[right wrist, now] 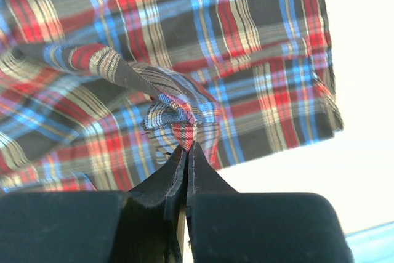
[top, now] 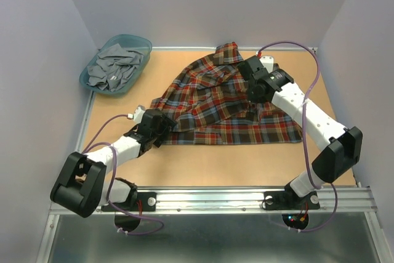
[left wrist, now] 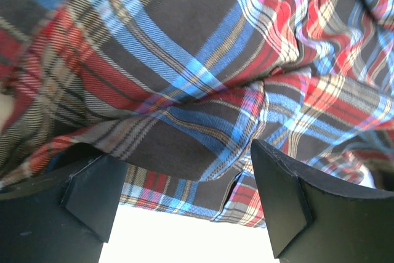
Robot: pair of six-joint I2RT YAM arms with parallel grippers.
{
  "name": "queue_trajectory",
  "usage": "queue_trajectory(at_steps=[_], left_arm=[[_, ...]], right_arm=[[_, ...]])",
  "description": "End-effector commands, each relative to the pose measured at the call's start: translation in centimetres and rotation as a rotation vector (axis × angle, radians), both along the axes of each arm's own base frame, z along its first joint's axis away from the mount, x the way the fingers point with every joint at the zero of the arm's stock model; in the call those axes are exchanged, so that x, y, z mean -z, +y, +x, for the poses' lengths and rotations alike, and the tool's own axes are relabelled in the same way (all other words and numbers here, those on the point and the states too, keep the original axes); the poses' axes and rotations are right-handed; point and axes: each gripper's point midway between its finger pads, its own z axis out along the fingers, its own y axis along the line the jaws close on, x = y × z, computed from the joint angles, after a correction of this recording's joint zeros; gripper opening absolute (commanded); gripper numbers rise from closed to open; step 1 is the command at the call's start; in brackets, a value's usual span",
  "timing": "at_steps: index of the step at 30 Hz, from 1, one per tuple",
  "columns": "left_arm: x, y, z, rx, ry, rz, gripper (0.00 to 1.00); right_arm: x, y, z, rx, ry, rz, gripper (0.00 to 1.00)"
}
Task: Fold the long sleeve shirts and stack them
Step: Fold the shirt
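A plaid long sleeve shirt [top: 215, 106] in red, brown, navy and yellow lies spread and rumpled across the middle of the table. My left gripper [top: 165, 125] is at its near left hem, open, with the hem edge [left wrist: 184, 195] lying between the two fingers and nothing pinched. My right gripper [top: 253, 93] is over the shirt's right middle, shut on a bunched pinch of the plaid cloth [right wrist: 184, 121], lifted high off the rest of the shirt.
A teal plastic basket [top: 136, 42] holding crumpled grey-blue cloth [top: 114, 66] stands at the back left corner. White walls close in the table on three sides. Bare tabletop [top: 246, 161] runs along the near edge, in front of the shirt.
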Motion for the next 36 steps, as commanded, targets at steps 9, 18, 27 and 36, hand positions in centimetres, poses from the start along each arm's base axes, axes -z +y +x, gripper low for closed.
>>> queue_trajectory(at_steps=[9,18,27,36], left_arm=[[1.2,3.6,-1.4,-0.066,0.032,0.082,0.92],[1.3,4.6,-1.8,-0.067,0.038,0.132,0.91],[1.1,5.3,-1.6,-0.083,0.024,0.149,0.92],[0.8,5.4,-1.4,-0.064,0.014,0.166,0.91]], right_arm=[[-5.1,-1.7,-3.5,-0.039,0.110,-0.012,0.08],[-3.6,-3.3,-5.6,-0.046,0.224,0.065,0.08],[2.5,-9.8,-5.5,0.123,0.323,0.006,0.08],[10.5,-10.7,-1.9,0.182,0.398,0.054,0.15]])
